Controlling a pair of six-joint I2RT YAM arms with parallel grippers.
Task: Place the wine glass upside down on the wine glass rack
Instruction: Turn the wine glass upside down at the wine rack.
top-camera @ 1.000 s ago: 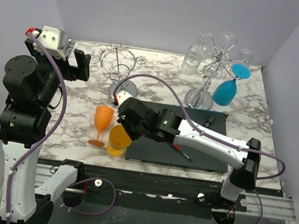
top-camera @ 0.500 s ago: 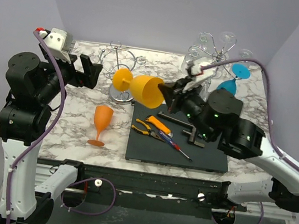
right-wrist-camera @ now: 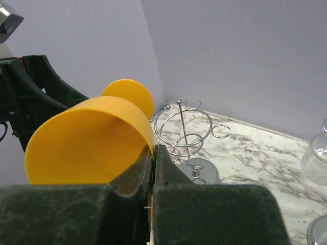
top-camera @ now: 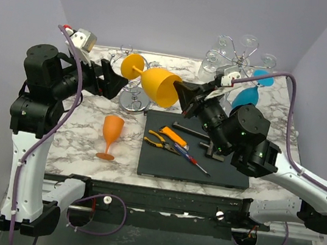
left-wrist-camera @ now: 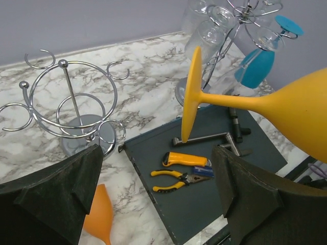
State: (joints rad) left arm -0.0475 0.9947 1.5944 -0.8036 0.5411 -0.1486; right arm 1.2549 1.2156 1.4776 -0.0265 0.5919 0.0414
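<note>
My right gripper [top-camera: 184,93] [right-wrist-camera: 153,149] is shut on the rim of the yellow wine glass [top-camera: 158,86] [right-wrist-camera: 84,140], which hangs on its side in the air. The glass's round foot [top-camera: 133,67] [left-wrist-camera: 191,97] points toward my left gripper [top-camera: 116,78] [left-wrist-camera: 158,153]. That gripper stands open just left of the foot, apart from it, with nothing between its fingers. The empty chrome wine glass rack [top-camera: 133,93] [left-wrist-camera: 71,102] [right-wrist-camera: 186,138] stands on the marble below and behind the glass.
An orange wine glass [top-camera: 111,136] [left-wrist-camera: 97,214] lies on its side at the front left. A dark mat [top-camera: 229,175] carries pliers [top-camera: 159,140], a yellow knife [top-camera: 174,135] and a screwdriver. A second rack [top-camera: 234,62] at the back right holds clear glasses and a blue glass [top-camera: 247,99].
My right arm has lifted the yellow glass from the table's front and carried it back and slightly right, level in the air. My left arm has leaned in toward its foot.
</note>
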